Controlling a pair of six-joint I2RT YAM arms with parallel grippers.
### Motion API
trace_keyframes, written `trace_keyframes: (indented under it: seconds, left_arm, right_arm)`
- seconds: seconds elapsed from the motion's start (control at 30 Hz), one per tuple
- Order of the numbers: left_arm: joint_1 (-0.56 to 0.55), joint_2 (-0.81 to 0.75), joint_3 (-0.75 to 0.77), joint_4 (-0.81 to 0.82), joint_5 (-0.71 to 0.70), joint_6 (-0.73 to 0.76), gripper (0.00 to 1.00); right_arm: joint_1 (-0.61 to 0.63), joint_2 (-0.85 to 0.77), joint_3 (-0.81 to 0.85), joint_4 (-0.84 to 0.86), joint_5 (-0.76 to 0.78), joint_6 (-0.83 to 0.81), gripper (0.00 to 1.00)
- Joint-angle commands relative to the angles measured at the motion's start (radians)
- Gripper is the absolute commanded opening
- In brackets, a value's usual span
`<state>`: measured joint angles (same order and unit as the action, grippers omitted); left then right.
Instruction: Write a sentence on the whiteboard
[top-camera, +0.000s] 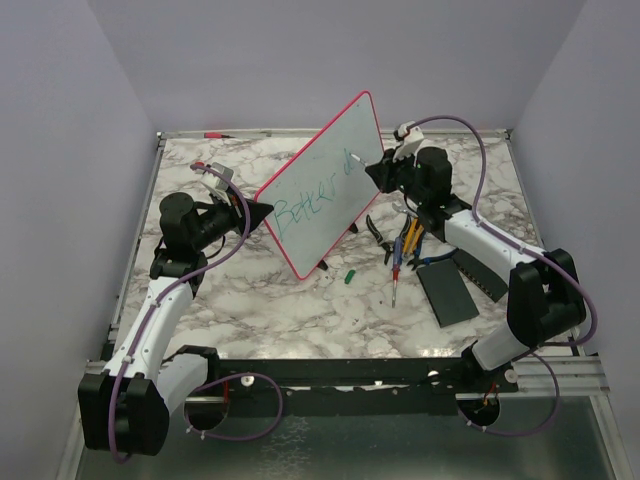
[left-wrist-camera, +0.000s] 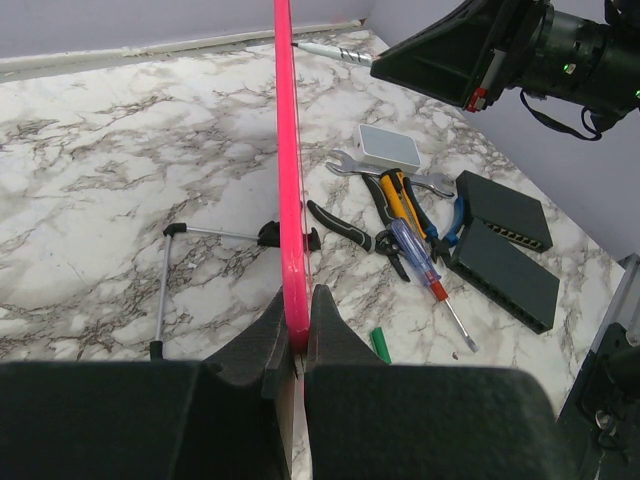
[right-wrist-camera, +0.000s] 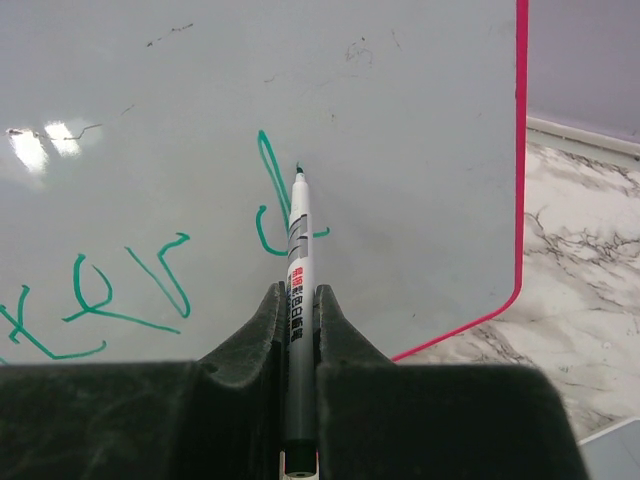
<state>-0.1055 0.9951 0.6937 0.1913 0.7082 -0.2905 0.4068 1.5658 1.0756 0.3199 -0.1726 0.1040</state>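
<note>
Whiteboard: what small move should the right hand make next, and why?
Probably drag the marker tip onward to finish the green letter: the right hand grips the marker with its tip at the whiteboard, beside a half-drawn stroke after the word Better, and the left hand pinches the board's edge.

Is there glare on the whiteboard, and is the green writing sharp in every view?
Right wrist view: two small glare spots at the left of the whiteboard, beside sharp green strokes. Top view: no glare, writing small but readable. Left wrist view: only the board's pink edge shows, no writing.
</note>
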Motion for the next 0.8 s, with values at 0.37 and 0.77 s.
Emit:
trace_keyframes:
  seconds: [0.37, 0.77]
  left_arm:
    - [-0.025, 0.036, -0.044, -0.185, 0.056, 0.075, 0.0]
    - [-0.023, 0.038, -0.042, -0.185, 0.06, 0.075, 0.0]
  right_arm:
    - [0.009, 0.044, -0.063, -0.016, 0.011, 0.008, 0.01]
    - [0.008, 0.056, 0.024, -0.015, 0.082, 0.009, 0.01]
